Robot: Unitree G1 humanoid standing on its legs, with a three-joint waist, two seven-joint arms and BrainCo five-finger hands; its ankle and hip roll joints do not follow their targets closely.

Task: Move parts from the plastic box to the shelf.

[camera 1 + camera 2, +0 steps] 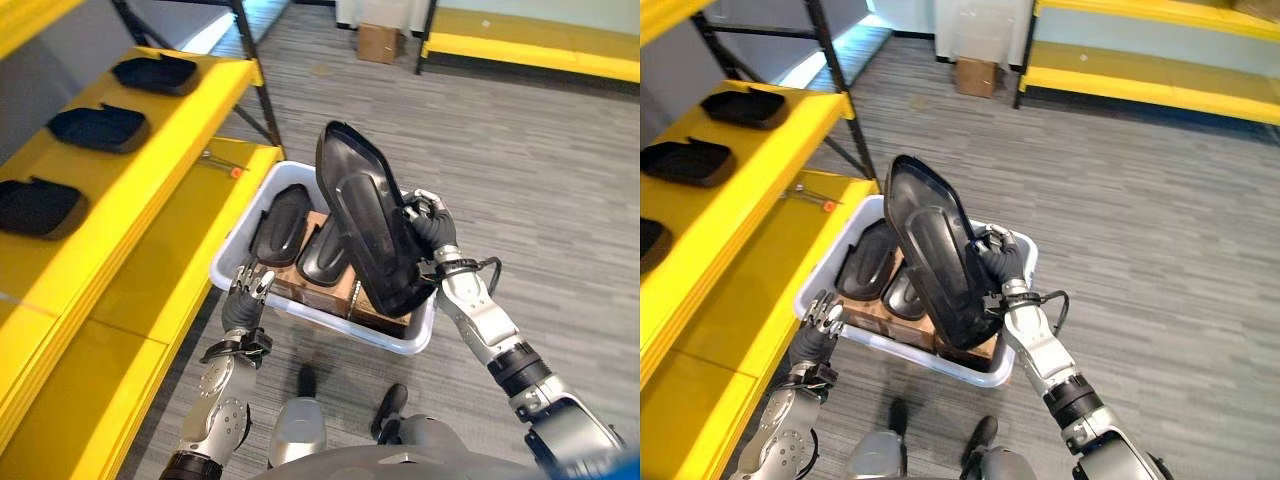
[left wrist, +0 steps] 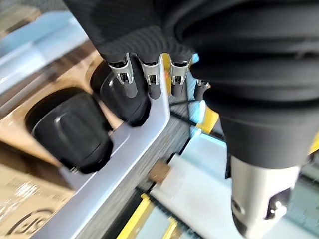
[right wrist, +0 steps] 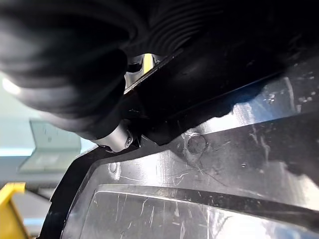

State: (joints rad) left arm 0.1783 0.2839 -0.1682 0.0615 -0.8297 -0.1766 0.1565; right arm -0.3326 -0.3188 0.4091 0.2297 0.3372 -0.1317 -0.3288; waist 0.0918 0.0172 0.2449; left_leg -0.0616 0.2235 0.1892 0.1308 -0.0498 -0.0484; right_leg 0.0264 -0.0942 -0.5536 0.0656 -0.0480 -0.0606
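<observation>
Black moulded part (image 1: 365, 215) gripped upright by right robot hand (image 1: 432, 228) above white plastic box (image 1: 246, 228); left robot hand (image 1: 243, 303), fingers relaxed, at box's near rim.

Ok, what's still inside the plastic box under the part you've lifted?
Two black parts lie in the plastic box on brown cardboard. The lifted part, held in the right hand, covers the box's right side, so anything there is hidden.
</observation>
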